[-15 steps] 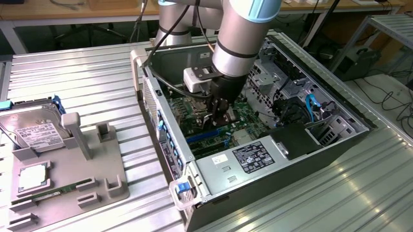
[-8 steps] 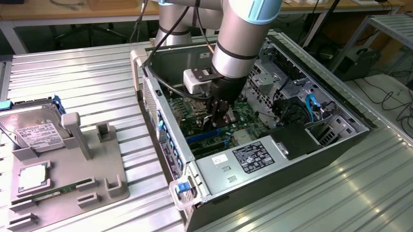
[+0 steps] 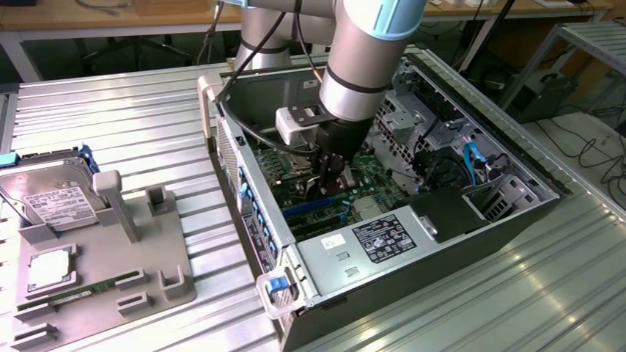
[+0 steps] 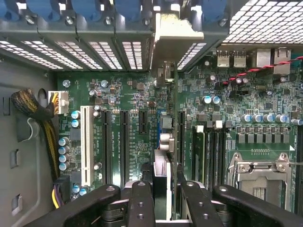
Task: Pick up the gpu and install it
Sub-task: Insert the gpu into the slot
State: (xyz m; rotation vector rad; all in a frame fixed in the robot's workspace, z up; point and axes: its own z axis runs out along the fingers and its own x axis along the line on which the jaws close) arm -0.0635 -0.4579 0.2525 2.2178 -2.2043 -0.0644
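One gpu [image 4: 163, 142] is held edge-on between the gripper [image 4: 163, 198] jaws, clamped narrow. It is positioned over one motherboard [image 4: 132, 99] inside one open computer case [image 3: 509, 198].

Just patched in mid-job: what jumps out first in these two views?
The arm plunges into the open computer case, its gripper low over the motherboard. In the wrist view the gpu stands edge-on between the fingers, its silver bracket up at the rear slot openings. A hard drive sits at the exterior view's left.
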